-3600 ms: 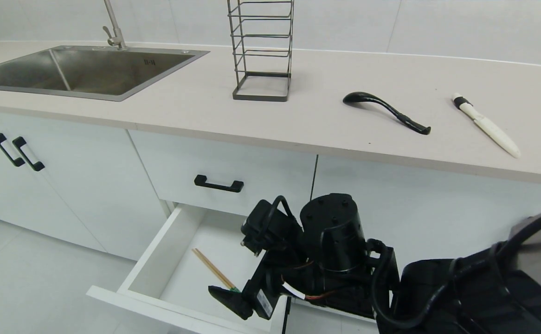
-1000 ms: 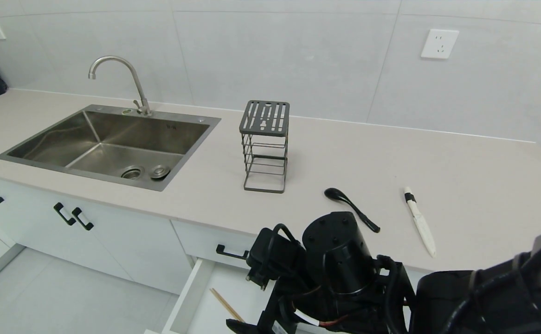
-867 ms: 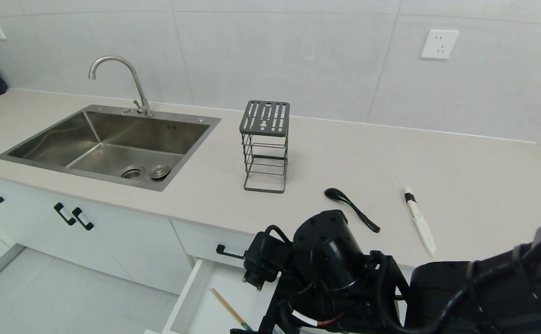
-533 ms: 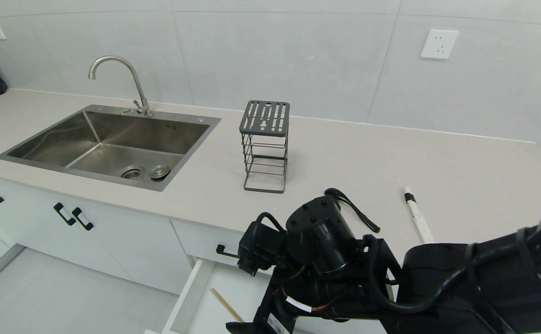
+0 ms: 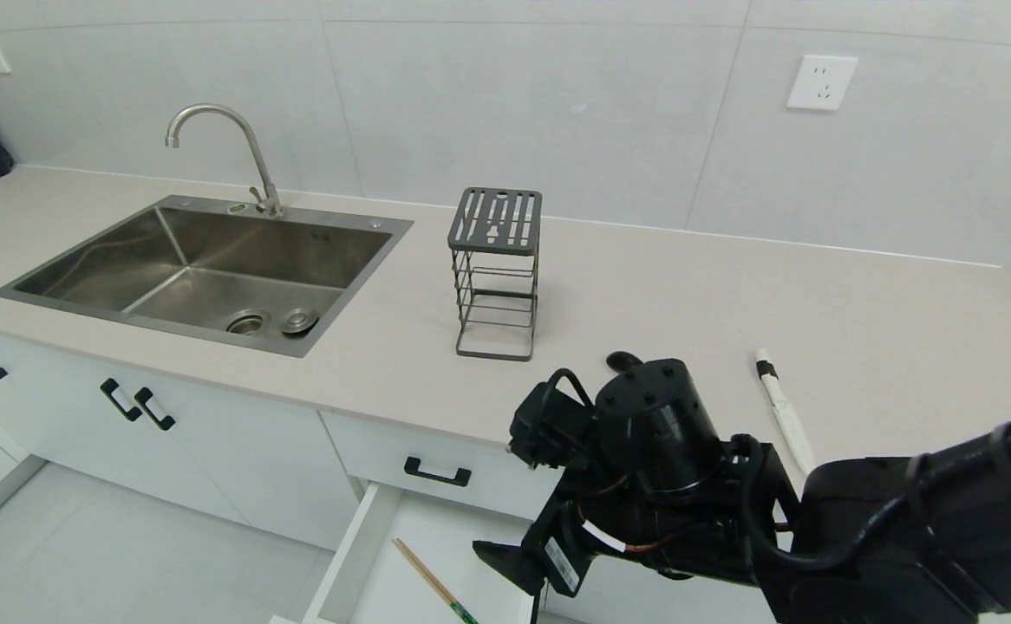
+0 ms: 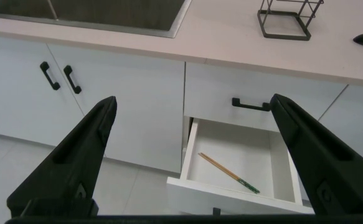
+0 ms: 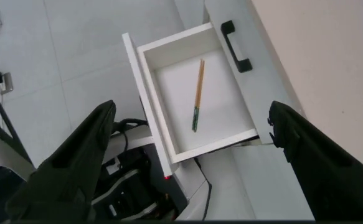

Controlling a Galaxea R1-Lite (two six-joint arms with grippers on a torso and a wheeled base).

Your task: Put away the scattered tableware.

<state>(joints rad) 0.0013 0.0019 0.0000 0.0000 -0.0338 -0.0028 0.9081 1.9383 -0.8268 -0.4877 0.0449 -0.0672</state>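
**Head view:** chopsticks (image 5: pixel 432 581) lie in the open drawer (image 5: pixel 341 559). The black spoon (image 5: pixel 622 358) and, at its 3 o'clock, the white knife (image 5: pixel 783 414) rest on the table (image 5: pixel 688 286).
**Left wrist view:** the left end effector (image 6: pixel 193 102) is released and empty.
**Right wrist view:** the right end effector (image 7: pixel 192 111) is released above the drawer.
We judge the spoon pickup to be next, which calls for a rise to the table.

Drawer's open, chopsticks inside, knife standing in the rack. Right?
No. The drawer is open with the chopsticks inside, but the knife is not in the rack: it lies flat on the counter to the rack's right, as the head view shows.
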